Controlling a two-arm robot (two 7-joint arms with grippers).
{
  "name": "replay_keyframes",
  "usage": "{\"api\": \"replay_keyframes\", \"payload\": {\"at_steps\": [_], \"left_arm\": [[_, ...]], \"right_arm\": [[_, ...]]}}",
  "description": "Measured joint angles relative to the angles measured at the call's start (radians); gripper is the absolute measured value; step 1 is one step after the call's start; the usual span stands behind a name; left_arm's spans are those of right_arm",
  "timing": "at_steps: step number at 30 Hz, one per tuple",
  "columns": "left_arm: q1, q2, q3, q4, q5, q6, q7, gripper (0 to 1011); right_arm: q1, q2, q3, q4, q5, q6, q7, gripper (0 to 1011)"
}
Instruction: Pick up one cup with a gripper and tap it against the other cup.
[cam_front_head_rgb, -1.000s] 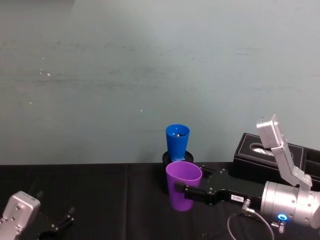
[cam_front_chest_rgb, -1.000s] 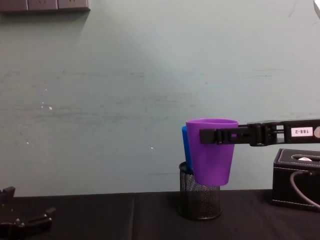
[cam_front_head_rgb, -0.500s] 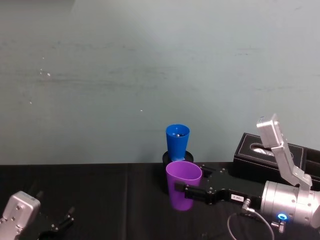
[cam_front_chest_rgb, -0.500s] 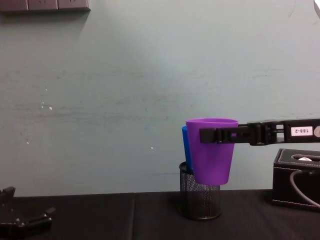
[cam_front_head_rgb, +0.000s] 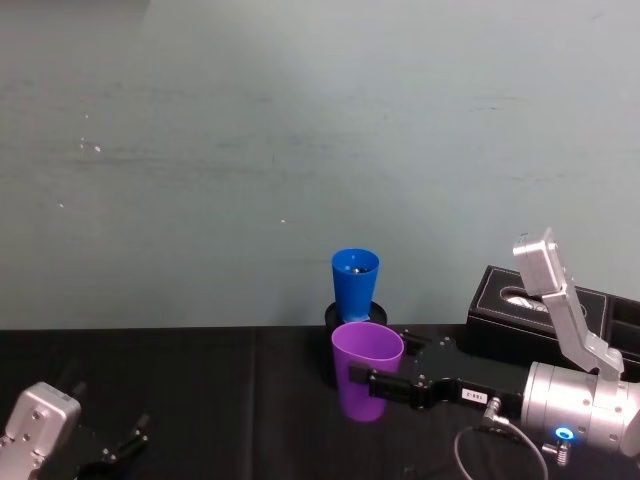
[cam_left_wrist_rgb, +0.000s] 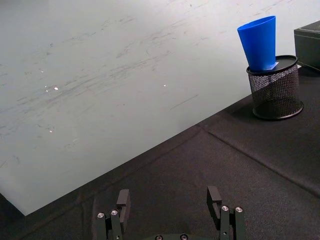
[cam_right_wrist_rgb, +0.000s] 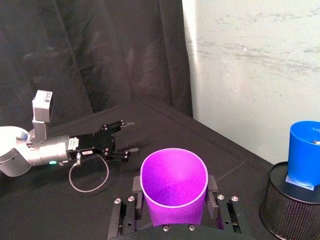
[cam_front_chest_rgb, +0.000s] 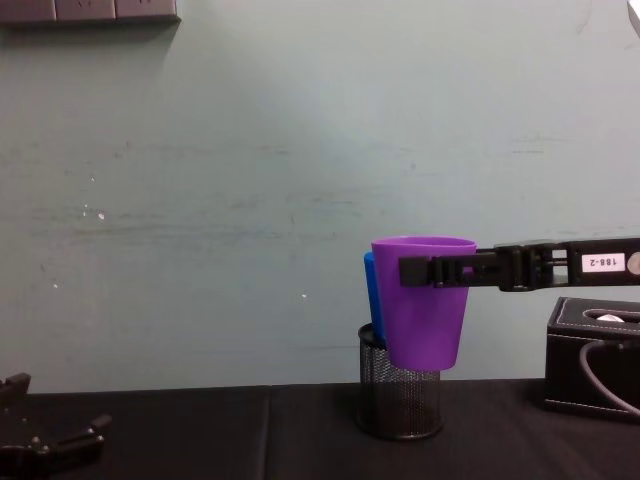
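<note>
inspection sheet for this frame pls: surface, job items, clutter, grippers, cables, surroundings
Surface: black cloth over the table, a seam running across it.
Job's things: purple cup upright, held off the table; blue cup upright, standing on the mesh pen holder behind the purple one. Contact between the cups cannot be told.
Clutter: black box on the robot's right, near the wall.
Grippers: right gripper shut on the purple cup's sides; left gripper open, empty, low over the cloth at the robot's left.
Cables: one looped cable at the right arm's wrist.
Surroundings: pale scuffed wall behind the table.
</note>
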Motion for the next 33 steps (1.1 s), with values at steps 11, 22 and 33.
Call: {"api": "replay_keyframes", "payload": {"at_steps": [11, 22, 33], "left_arm": [[0.000, 0.000, 0.000, 0.000, 0.000, 0.000, 0.000, 1004], [0.000, 0.000, 0.000, 0.000, 0.000, 0.000, 0.000, 1005], [0.000, 0.000, 0.000, 0.000, 0.000, 0.000, 0.000, 1005]], "right_arm": [[0.005, -0.002, -0.010, 0.016, 0.004, -0.008, 0.003, 728], [-0.016, -0.011, -0.065, 0.093, -0.014, -0.101, 0.002, 726], [-0.064, -0.022, -0.099, 0.158, -0.048, -0.210, -0.015, 728]]}}
